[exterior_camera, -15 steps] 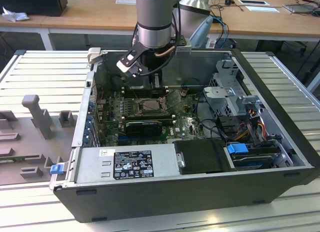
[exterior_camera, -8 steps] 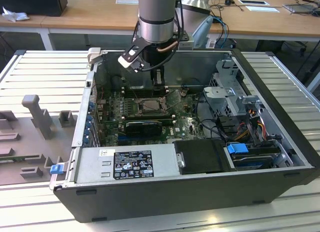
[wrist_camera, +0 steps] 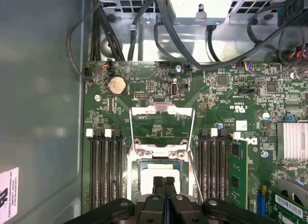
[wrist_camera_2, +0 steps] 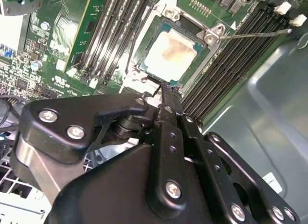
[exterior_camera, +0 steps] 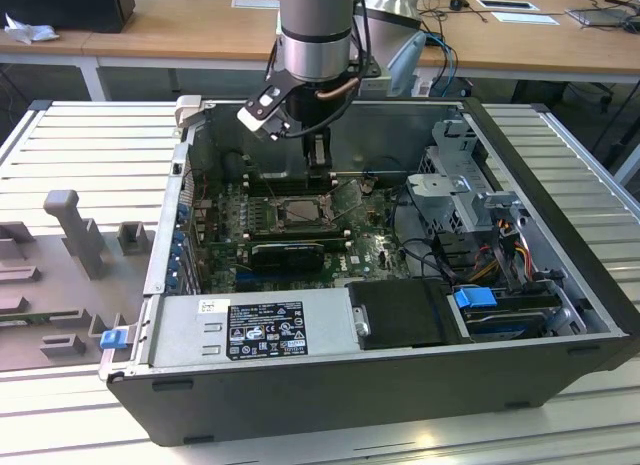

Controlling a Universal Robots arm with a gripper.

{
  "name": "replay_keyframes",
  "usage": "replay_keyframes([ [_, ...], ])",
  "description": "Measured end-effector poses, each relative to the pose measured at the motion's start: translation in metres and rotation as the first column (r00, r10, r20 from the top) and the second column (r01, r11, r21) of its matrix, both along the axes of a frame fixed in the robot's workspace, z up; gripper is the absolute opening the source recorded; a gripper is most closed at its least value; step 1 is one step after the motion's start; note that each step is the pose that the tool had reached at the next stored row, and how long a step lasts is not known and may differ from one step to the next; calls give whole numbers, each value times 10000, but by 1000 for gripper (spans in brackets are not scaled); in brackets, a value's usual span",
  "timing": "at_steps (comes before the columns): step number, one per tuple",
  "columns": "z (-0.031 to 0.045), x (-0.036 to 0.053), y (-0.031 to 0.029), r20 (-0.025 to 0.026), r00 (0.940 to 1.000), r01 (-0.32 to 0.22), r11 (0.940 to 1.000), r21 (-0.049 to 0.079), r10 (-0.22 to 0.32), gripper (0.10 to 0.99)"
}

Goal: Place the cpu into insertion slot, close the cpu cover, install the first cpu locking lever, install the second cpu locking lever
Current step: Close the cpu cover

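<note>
Black gripper (wrist_camera: 164,183) parts cover the near side of the cpu (wrist_camera: 153,172) in the first wrist view, so I can see just the far half of it. The two fingers (wrist_camera: 158,184) are pressed together with nothing between them, and their tips hang just above the chip's near edge. In the exterior view the gripper (exterior_camera: 318,155) is inside the open computer case (exterior_camera: 400,395), and the chip there is too small for me to make out. In the second wrist view the cpu (wrist_camera_2: 171,50) is a pale silver square with a brownish smudge in the middle. It lies flat in the insertion slot (wrist_camera: 159,152). The cpu cover (wrist_camera: 183,111) is flipped open on the far side of the slot. A thin lever rod (wrist_camera_2: 255,33) sticks out loose. Long black memory slots (wrist_camera: 103,166) crowd both sides of the slot. The room above the chip is open.
</note>
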State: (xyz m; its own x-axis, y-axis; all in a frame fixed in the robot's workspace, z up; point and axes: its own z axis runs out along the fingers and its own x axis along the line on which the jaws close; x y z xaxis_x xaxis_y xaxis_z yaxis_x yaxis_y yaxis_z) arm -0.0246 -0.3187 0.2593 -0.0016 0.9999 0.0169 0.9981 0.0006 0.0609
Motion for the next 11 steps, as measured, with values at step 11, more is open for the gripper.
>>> replay_keyframes([
  [11,4,54,1,-13,10000,1,10000,0,-1,106],
])
